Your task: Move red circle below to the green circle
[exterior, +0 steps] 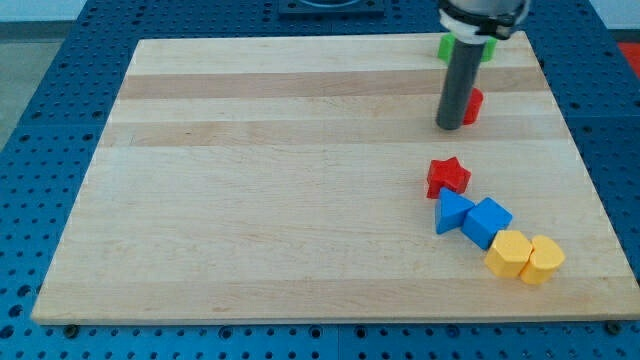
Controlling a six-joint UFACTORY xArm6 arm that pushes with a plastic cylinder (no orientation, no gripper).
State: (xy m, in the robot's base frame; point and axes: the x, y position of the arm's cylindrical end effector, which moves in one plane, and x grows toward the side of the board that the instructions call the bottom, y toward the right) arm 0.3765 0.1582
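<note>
Where the pale wooden board (280, 190) ends, a blue perforated table (40, 150) shows on every side, and beyond it only a patch of grey floor at the top left and a red patch at the top right can be seen. Counted by colour, the board carries two red blocks, two blue, two yellow, and green pieces at the view's top right that the rod mostly hides, so their number and shape I cannot tell. No container stands anywhere.

Ending in a plain dark rod, the arm has no claw to stand wide or narrow; my tip (451, 127) rests on the board, touching the left side of the red circle (472, 105). That red circle lies just below the green block (466, 47), toward the view's bottom from it, with a small gap between.

Well below my tip sits the red star (448, 177). Beneath it, close together, lie the blue triangle (452, 212) and blue cube (487, 222). Next come the yellow hexagon (508, 253) and a rounded yellow block (542, 260), touching each other.
</note>
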